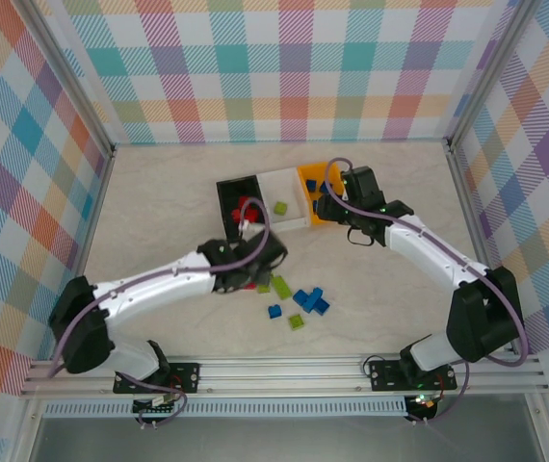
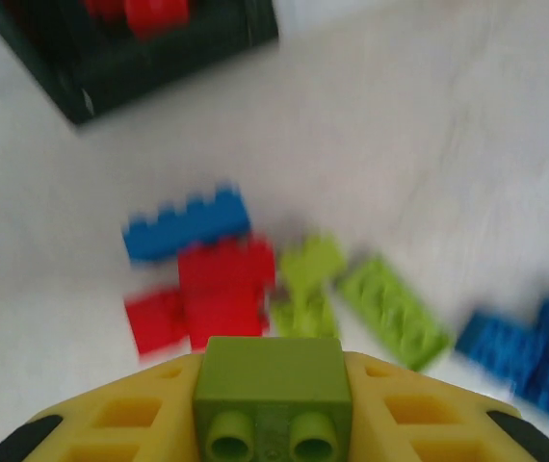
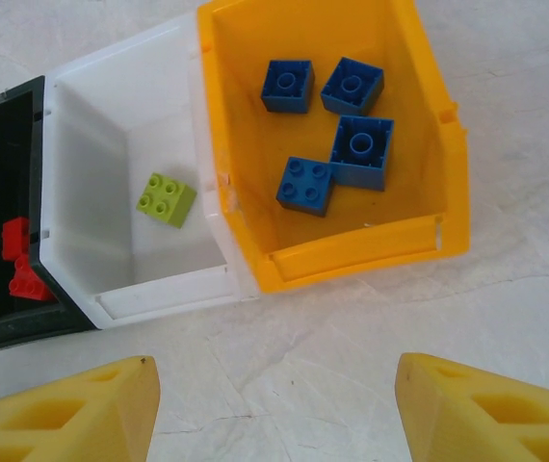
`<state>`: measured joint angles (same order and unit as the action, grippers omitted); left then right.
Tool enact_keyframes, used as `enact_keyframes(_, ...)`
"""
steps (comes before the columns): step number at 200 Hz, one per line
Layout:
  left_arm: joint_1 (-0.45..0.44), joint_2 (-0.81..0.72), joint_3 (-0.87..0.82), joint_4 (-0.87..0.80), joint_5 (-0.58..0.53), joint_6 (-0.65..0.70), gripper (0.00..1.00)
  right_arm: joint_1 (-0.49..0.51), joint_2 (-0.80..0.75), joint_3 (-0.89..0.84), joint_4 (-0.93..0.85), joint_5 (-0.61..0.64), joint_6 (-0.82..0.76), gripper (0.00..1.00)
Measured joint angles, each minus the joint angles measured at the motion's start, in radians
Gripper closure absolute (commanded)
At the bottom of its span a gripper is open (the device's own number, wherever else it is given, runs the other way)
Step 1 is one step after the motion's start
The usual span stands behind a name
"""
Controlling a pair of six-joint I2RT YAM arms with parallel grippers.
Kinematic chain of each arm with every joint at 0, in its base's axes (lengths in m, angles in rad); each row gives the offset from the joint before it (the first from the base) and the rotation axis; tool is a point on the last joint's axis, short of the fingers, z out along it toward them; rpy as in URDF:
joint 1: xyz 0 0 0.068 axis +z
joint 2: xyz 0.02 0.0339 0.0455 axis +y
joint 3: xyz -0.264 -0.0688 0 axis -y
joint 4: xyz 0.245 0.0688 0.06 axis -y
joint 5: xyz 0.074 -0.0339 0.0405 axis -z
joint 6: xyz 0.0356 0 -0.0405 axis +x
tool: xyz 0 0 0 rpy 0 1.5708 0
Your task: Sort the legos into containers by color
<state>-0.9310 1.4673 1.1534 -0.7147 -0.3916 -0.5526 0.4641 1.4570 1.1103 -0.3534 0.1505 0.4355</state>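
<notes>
Lime brick clamped in the left jaws, with the loose pile of red, blue and lime legos just ahead of them.
Right jaws wide and empty, just short of the orange bin. Judgement: already lifted clear of its neighbours. Carry past the black bin to the white bin beside it, where one lime piece lies. Release low, centred.

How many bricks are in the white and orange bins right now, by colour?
Blue bricks: 4, all in the orange bin
Green bricks: 1, in the white bin
Total: 5
</notes>
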Motion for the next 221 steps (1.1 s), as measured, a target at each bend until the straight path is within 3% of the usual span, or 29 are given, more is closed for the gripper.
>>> enact_keyframes(41, 0.127, 0.26, 0.33, 0.087, 0.02, 0.119, 0.65, 0.0, -0.01, -0.018, -0.018, 0.0, 0.002, 0.34)
enact_keyframes(87, 0.203, 0.544, 0.598, 0.117, 0.061, 0.161, 0.66, -0.015, 0.003, 0.002, -0.036, -0.002, 0.003, 0.35)
enact_keyframes(149, 0.244, 0.752, 0.763, 0.079, 0.086, 0.168, 0.64, -0.193, 0.211, 0.214, -0.026, -0.065, 0.021, 0.33)
enact_keyframes(169, 0.248, 0.779, 0.812, 0.061, 0.087, 0.174, 0.55, -0.246, 0.313, 0.309, -0.022, -0.12, 0.026, 0.33)
enact_keyframes(181, 0.249, 0.79, 0.834, 0.053, 0.088, 0.182, 0.42, -0.269, 0.381, 0.375, -0.019, -0.153, 0.025, 0.33)
enact_keyframes(199, 0.249, 0.804, 0.86, 0.039, 0.088, 0.184, 0.33, -0.293, 0.469, 0.461, -0.016, -0.203, 0.026, 0.33)
enact_keyframes(221, 0.251, 0.809, 0.861, 0.032, 0.088, 0.186, 0.29, -0.296, 0.551, 0.537, -0.023, -0.247, 0.026, 0.33)
